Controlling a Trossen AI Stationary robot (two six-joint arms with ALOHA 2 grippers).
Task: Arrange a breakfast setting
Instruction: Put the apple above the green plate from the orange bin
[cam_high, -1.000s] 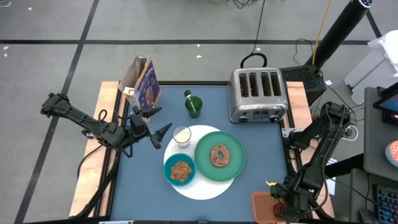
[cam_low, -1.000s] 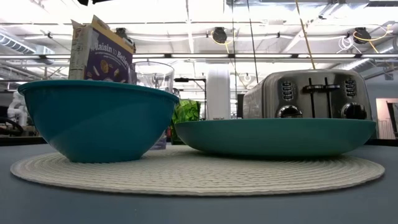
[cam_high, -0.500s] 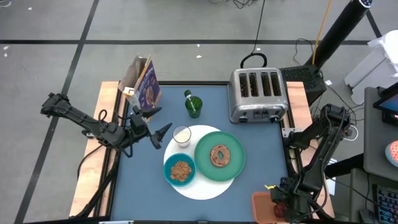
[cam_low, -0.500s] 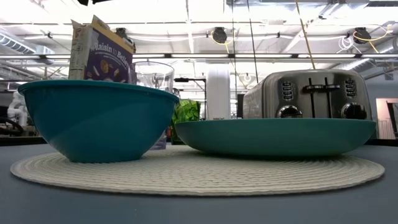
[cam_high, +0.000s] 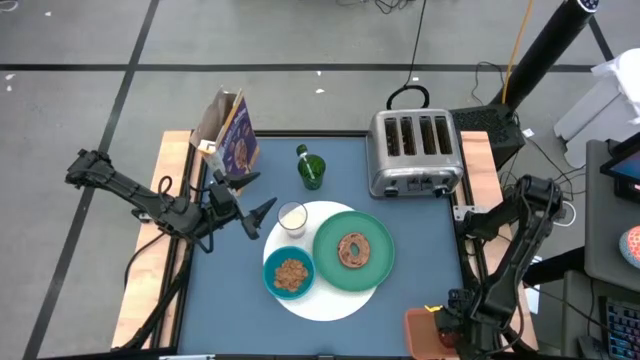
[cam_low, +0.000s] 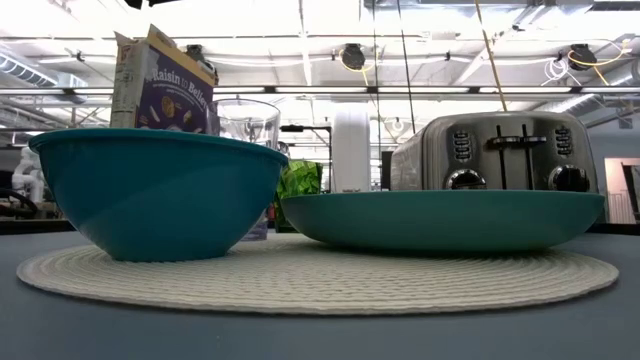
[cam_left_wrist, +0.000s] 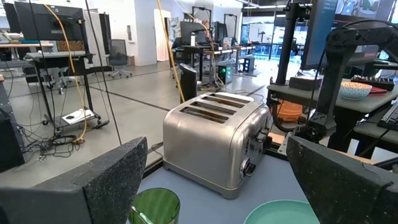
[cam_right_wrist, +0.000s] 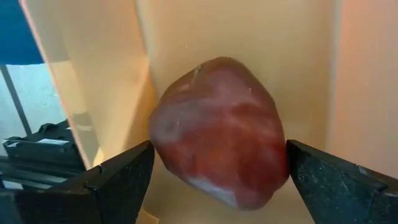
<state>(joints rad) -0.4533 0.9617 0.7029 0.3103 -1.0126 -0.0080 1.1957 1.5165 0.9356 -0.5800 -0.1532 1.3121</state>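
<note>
At the table's near right corner, the right gripper (cam_right_wrist: 214, 180) hangs low over the orange-pink rectangular tray (cam_high: 420, 322), its two dark fingers (cam_right_wrist: 118, 177) spread apart to either side of the dark-red, smooth-skinned fruit (cam_right_wrist: 217, 134) that lies in the tray; they flank it without yet clamping, apparently lined up for a pick. The fruit looks to be the one piece not yet on the setting. The big white round woven mat (cam_high: 335, 300) already carries the green round plate (cam_high: 378, 262) with the brown bagel (cam_high: 352, 249) at its centre, the teal bowl (cam_high: 290, 275) holding brown cereal, and the small clear glass (cam_high: 292, 217). The green cup (cam_high: 310, 172) stands apart behind the mat, the purple cereal box (cam_high: 232, 135) at the far left corner, the silver four-slot toaster (cam_high: 415, 152) at the far right. A spoon-like utensil is visible in the green cup.

The left gripper (cam_high: 258, 212) waits just left of the glass, fingers wide apart and empty.

The tray sits right at the table's edge with walls close beside the fruit, so room for the fingers there looks tight. Bare blue tabletop (cam_high: 430, 260) between tray and plate offers an open path toward the mat.
</note>
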